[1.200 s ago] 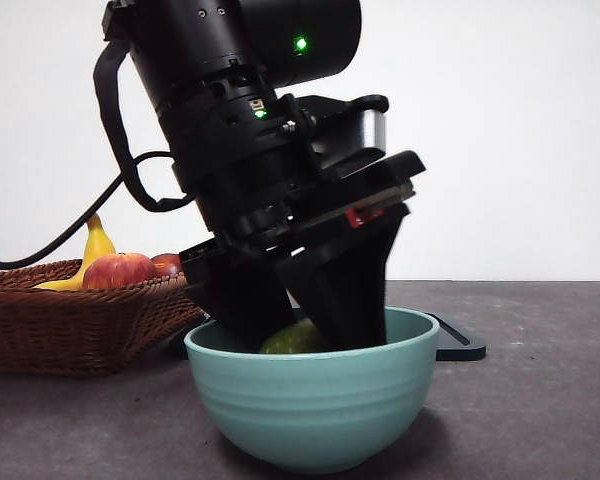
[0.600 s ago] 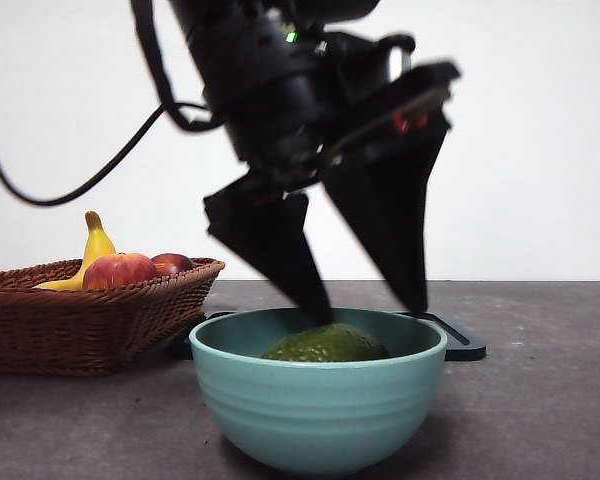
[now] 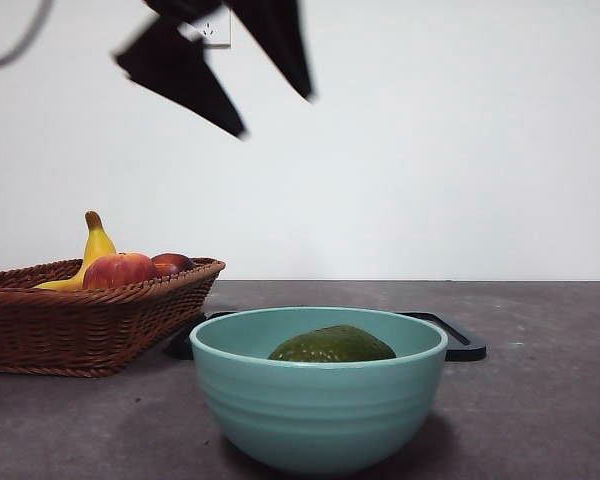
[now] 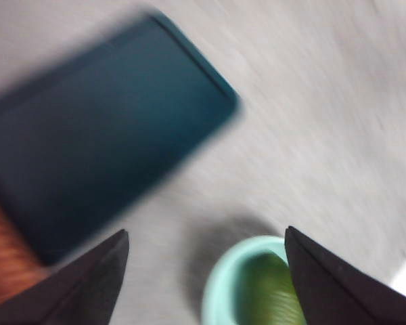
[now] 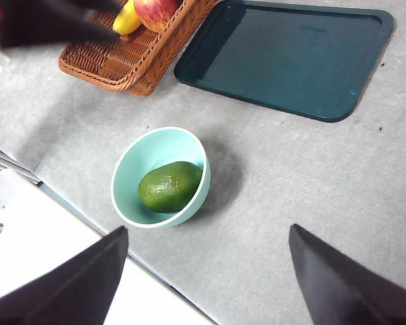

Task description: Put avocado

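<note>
now avocado [image 3: 332, 345] lies in teal bowl [image 3: 318, 415].

Two matte black jaws are seen on the left tool [image 4: 204, 284], each a broad wedge tapered to a sharp tip, with flat unmarked faces and blurred edges. The same wedge shape and dull black finish are shown on the right tool [image 5: 206, 284]. In the front view the jaws appear as dark pointed blades, and a thin black cable [image 3: 15, 45] is seen curving at the corner.
</note>
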